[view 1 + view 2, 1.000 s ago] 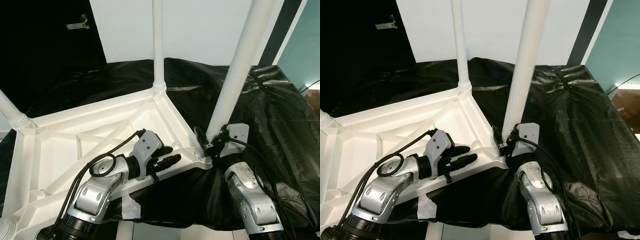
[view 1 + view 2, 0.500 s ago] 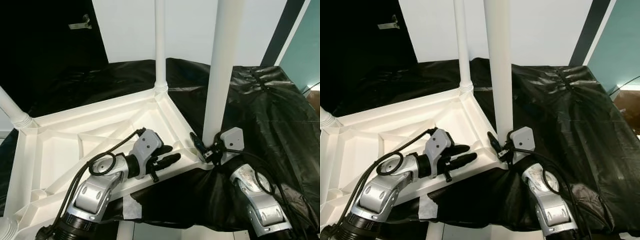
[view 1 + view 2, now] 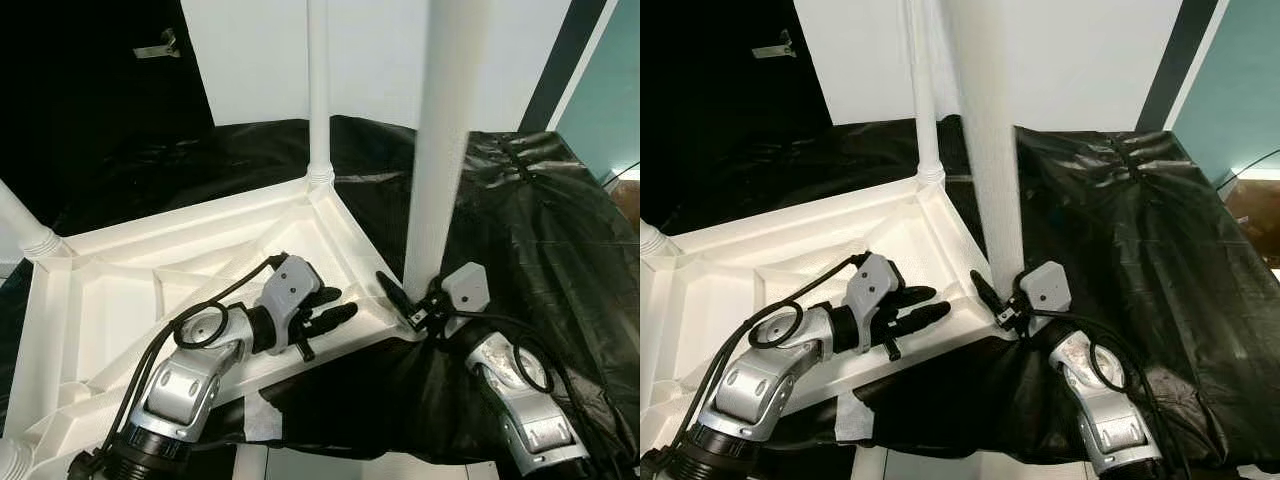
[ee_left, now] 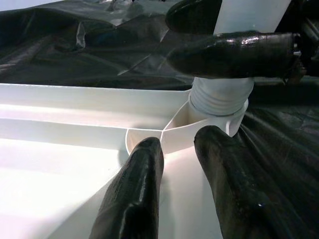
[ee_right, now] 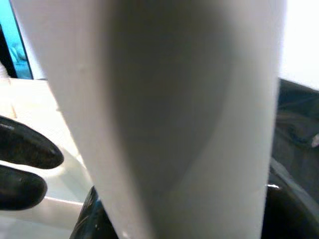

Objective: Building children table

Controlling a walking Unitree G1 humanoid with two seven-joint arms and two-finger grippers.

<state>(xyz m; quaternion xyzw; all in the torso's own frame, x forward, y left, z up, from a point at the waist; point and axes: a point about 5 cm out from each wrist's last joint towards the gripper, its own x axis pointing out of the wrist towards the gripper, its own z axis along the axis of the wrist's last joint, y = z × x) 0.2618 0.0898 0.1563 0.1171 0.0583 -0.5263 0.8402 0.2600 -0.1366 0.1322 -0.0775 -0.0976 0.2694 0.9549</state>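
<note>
While three legs are already standing in the upturned tabletop, the left claw is hovering narrowly parted above it, and the right claw is gripping the fourth leg, apparently seating it in the near corner socket.

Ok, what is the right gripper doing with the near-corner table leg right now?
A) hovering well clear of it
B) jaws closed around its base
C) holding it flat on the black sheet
B: the right gripper has its jaws around the base of the upright leg at the tabletop's corner socket.
</note>
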